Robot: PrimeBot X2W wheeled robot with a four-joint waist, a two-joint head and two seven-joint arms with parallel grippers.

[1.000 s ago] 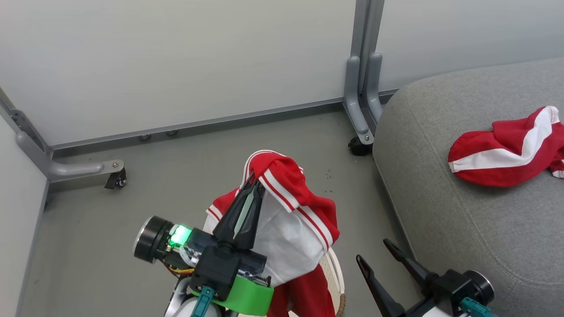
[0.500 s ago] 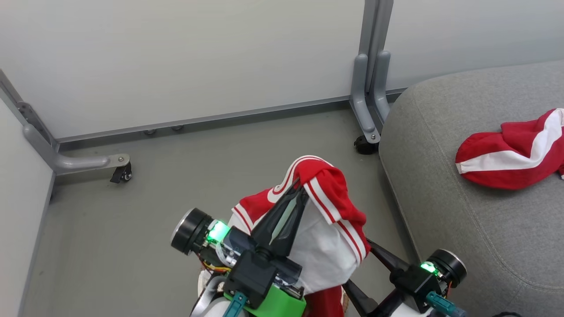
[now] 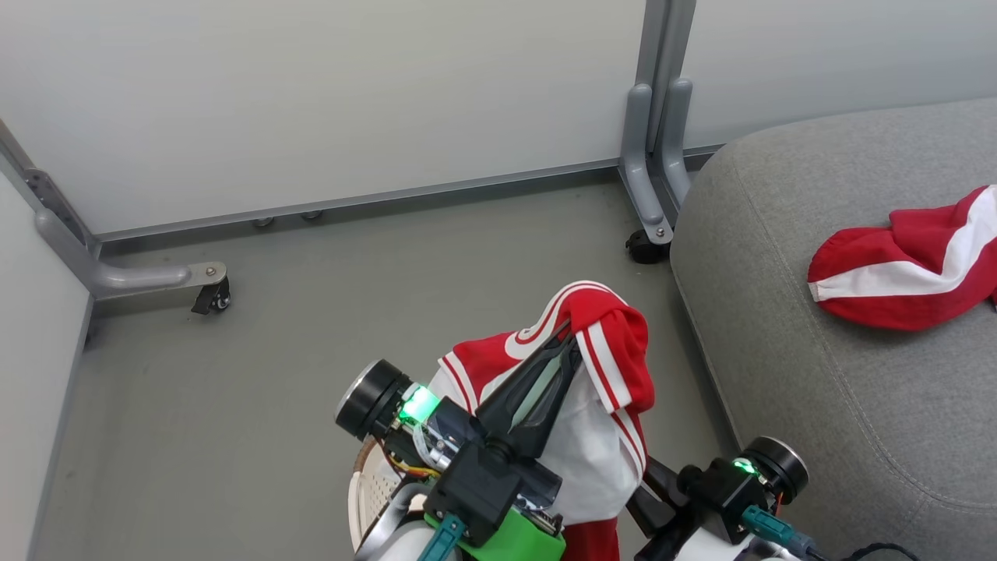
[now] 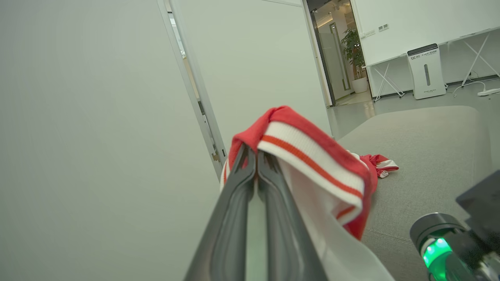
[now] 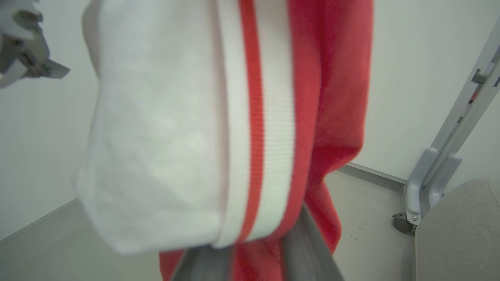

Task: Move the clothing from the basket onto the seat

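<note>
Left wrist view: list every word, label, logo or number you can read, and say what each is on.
On the white floor-standing unit: a small dark logo near its top, too small to read.
On the red and white garment: stripes, with no lettering visible.
No text here can be read.

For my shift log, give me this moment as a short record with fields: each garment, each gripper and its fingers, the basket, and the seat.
held garment: red and white, lifted off the floor, hanging loose
left gripper: fingers shut on the held garment's striped band
right gripper: low beside the hanging cloth, fabric between its fingers, grip unclear
basket: cream rim showing under the left arm
second garment: lying on the seat
seat: grey cushion, to the robot's right
</note>
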